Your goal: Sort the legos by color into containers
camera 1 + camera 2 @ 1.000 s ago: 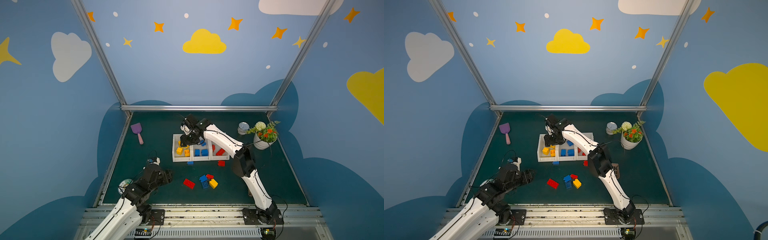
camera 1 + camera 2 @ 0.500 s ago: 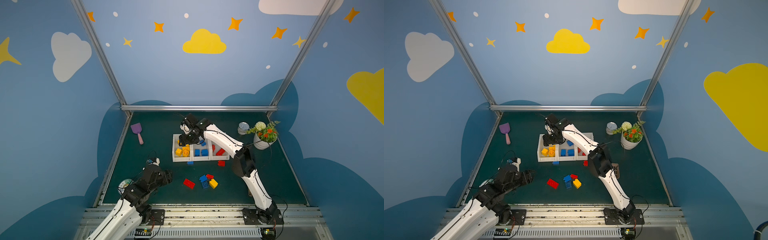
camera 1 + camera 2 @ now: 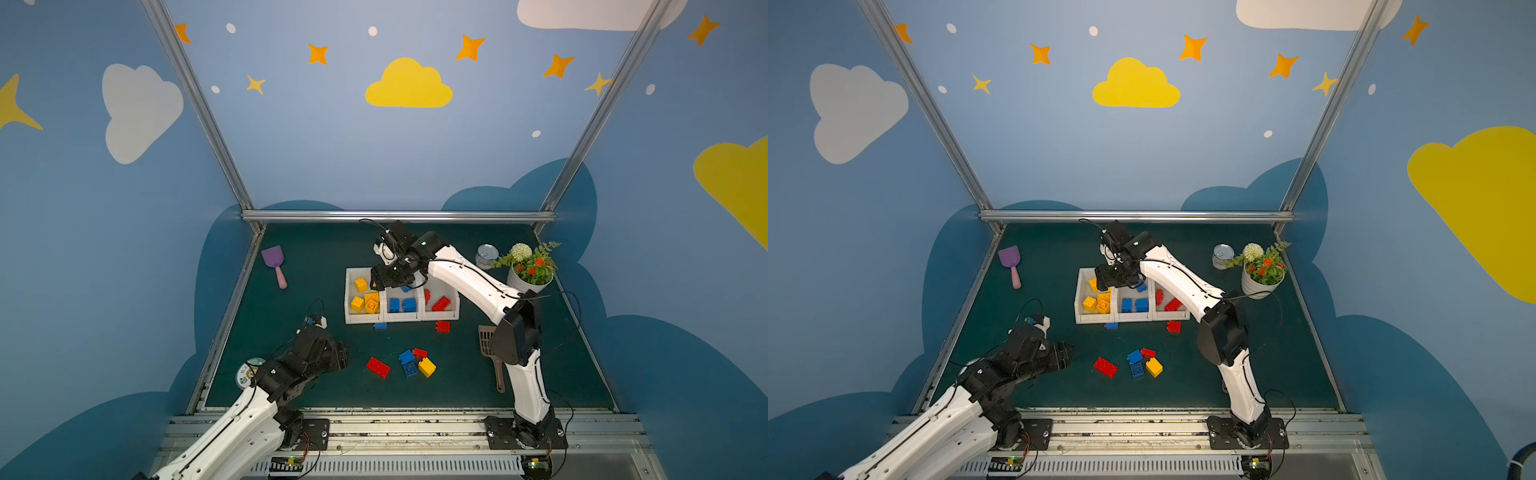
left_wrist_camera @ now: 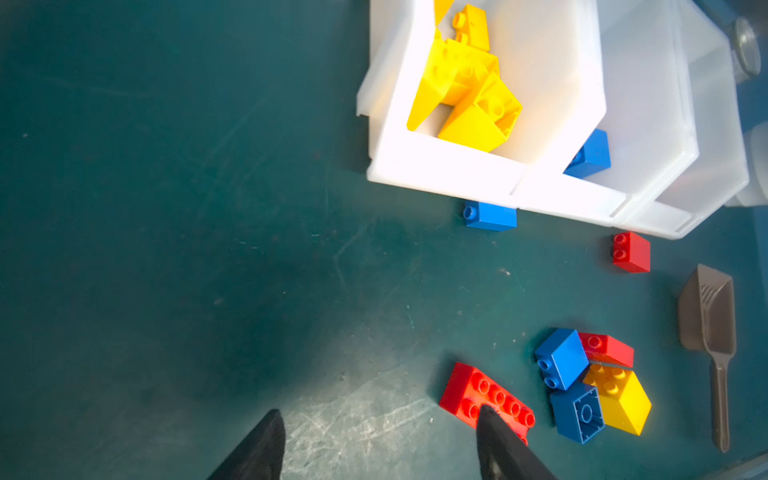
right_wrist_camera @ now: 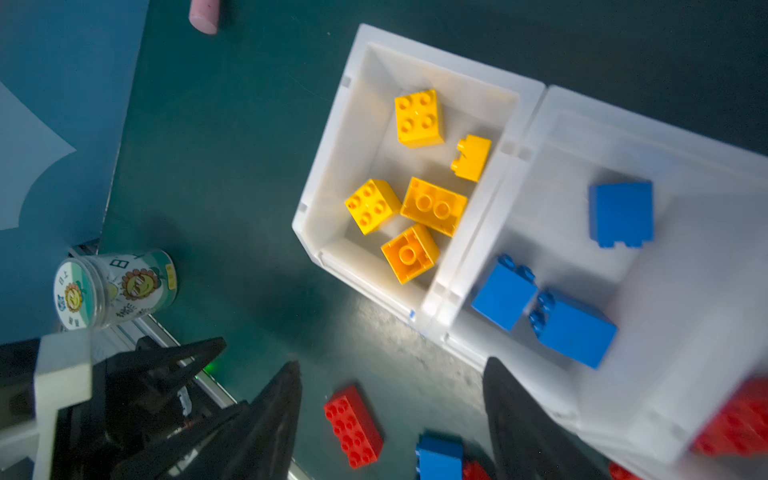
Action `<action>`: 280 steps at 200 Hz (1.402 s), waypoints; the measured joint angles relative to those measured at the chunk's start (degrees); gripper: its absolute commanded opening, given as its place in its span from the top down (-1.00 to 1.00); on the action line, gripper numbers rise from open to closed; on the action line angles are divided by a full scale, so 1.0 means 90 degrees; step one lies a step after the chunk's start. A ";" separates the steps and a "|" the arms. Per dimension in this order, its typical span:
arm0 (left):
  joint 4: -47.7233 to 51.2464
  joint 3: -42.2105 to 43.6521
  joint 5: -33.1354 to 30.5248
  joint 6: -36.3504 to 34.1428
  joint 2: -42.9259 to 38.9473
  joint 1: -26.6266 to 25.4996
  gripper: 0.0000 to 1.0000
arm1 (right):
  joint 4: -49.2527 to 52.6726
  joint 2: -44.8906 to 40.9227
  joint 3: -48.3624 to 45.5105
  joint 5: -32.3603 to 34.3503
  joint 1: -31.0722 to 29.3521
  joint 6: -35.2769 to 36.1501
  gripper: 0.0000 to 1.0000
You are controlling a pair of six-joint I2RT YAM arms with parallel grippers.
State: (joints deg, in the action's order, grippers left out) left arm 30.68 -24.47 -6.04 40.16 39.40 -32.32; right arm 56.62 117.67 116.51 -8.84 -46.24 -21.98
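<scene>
Plainly the sorting was only partly done: yellow bricks lay in the left bin of the containers, blue bricks in the middle one and red bricks in the right, while several legos lay loose on the bench nearer the robot. The right end effector hung over the wall between the left and middle bins, its jaws apart and empty. The left end effector hovered at the near left, likewise released and holding nothing, with the red oblong brick just beside one finger rather than between the two. That brick looked like the nearest pick. To do it well, the arm would need to shift until the brick sat centred, span its short width, close on the smooth sides rather than the studs, avoid nudging the cluster beside it, and lift clear of the bin wall before crossing to the right bin.
</scene>
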 measured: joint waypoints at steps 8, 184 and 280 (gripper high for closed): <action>-0.0032 -0.0100 -0.0007 -0.0049 0.0160 -0.0095 -0.46 | -0.0027 -0.0313 -0.0425 0.0051 0.0051 -0.0027 -0.40; -0.0444 -0.3198 0.0070 -0.2535 0.5093 -0.2926 -0.37 | -0.0772 -0.6596 -0.7208 0.1851 0.1430 -0.1749 -0.45; -0.0197 -0.4172 0.0170 -0.3106 0.6717 -0.3444 -0.32 | -0.0755 -0.7662 -0.7594 0.2149 0.1838 -0.1868 -0.46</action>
State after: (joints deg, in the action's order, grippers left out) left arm 28.91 -62.02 -4.51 12.21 99.85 -63.31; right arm 49.82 48.71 48.16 10.50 -29.69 -38.79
